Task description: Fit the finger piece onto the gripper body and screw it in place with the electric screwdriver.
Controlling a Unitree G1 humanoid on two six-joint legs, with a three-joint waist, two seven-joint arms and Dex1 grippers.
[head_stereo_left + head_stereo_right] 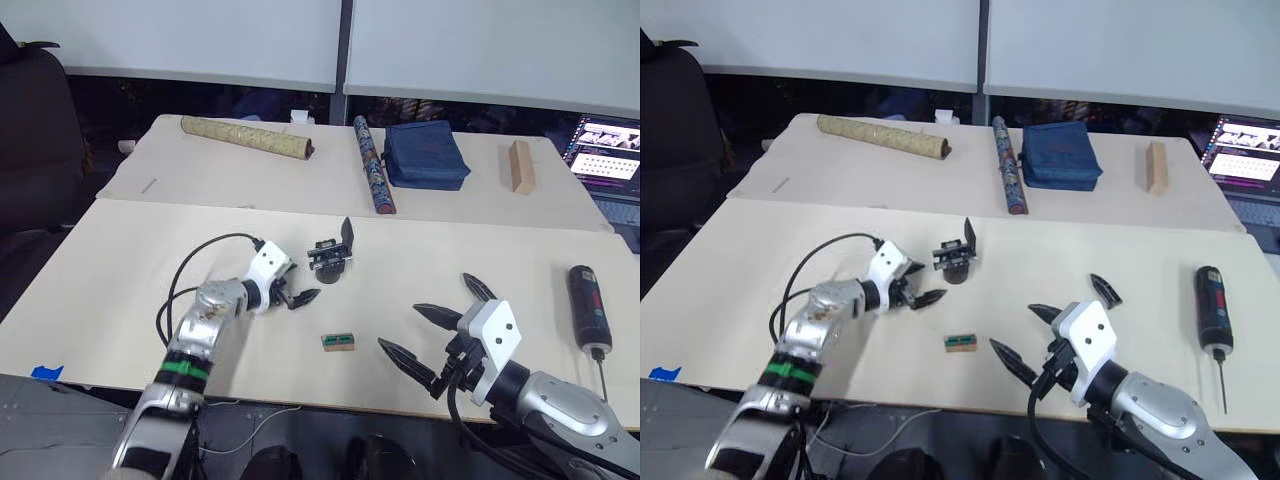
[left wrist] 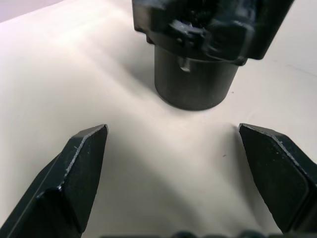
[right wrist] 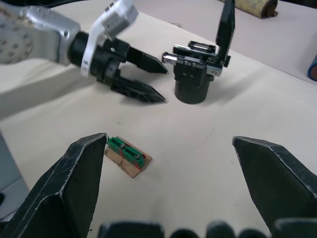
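Two pale desks pushed together, bare desk in front; window blinds behind, a laptop screen at the far right edge.

Far desk: a rolled tube, a patterned tube, a blue pouch, a wooden block. Near desk: a small green-topped block.

Gripper body upright mid-desk, one finger standing on top. Left end effector just beside it, fingers spread, empty, pointed at its round base. Right end effector spread wide, empty, hovering near the front edge. Finger piece lies loose on the desk just beyond the right end effector. Electric screwdriver lies well apart at far right, untouched.

Judgement: task barely begun. Nothing fitted, nothing screwed. All steps remain: pick up piece, seat it, drive the screw.
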